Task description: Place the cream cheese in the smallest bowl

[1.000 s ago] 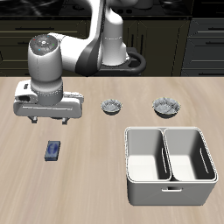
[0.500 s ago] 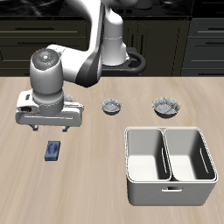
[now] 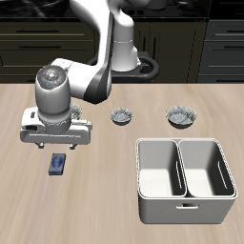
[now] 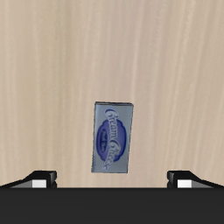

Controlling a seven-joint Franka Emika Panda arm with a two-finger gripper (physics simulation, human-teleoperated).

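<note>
The cream cheese (image 3: 58, 164) is a small dark blue box with a lighter label, lying flat on the wooden table well back from its front edge. It also shows in the wrist view (image 4: 114, 137), lengthwise between my fingers. My gripper (image 3: 56, 146) hangs just above it and slightly farther back, open and empty, with its fingertips (image 4: 40, 178) spread wide. The smallest bowl (image 3: 121, 116), grey-white speckled with a dark inside, stands at mid-table, well apart from the gripper. A slightly wider similar bowl (image 3: 180, 116) stands beside it.
A white two-compartment bin (image 3: 186, 207) stands near the table's front edge, in front of the two bowls. A dark round thing (image 3: 147, 65) sits at the back beside the robot's base. The robot arm reaches over the table's back part.
My gripper has come down and moved a little toward the table's front edge, closer over the cream cheese. The box, bowls and bin have not moved.
</note>
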